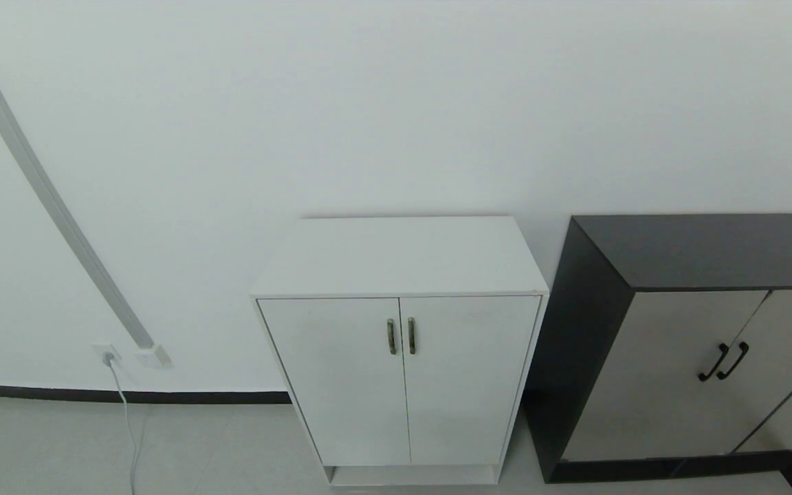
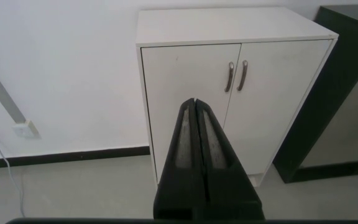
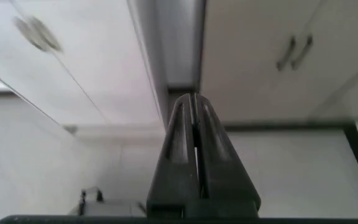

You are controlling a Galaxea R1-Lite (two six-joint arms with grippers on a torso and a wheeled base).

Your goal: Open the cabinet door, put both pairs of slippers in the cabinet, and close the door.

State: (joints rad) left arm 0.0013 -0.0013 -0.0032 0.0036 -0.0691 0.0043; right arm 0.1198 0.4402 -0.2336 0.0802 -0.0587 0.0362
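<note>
— Looking at the cabinet (image 1: 341,385), we see it on the floor against the wall. Both doors are closed, and a dark cabinet (image 1: 671,371) stands just beside it on the right.

— And our claws?

— The left claw (image 2: 194,102) is clenched on nothing and is well apart from the doors. The right claw (image 3: 195,96) is also clenched and empty.

— Where should we take hold?

— At the left handle (image 1: 390,337) or the right handle (image 1: 411,336). They stand upright, just beside each other at the middle seam. We judge them to be thin, stiff metal bars, maybe slippery, so a claw must open and then close around one bar.

— Will the door be heavy?

— We think it is a light, stiff panel hinged at its outer edge, so we should pull it in an arc. The cabinet looks light too, and a hard pull could shift it.
</note>
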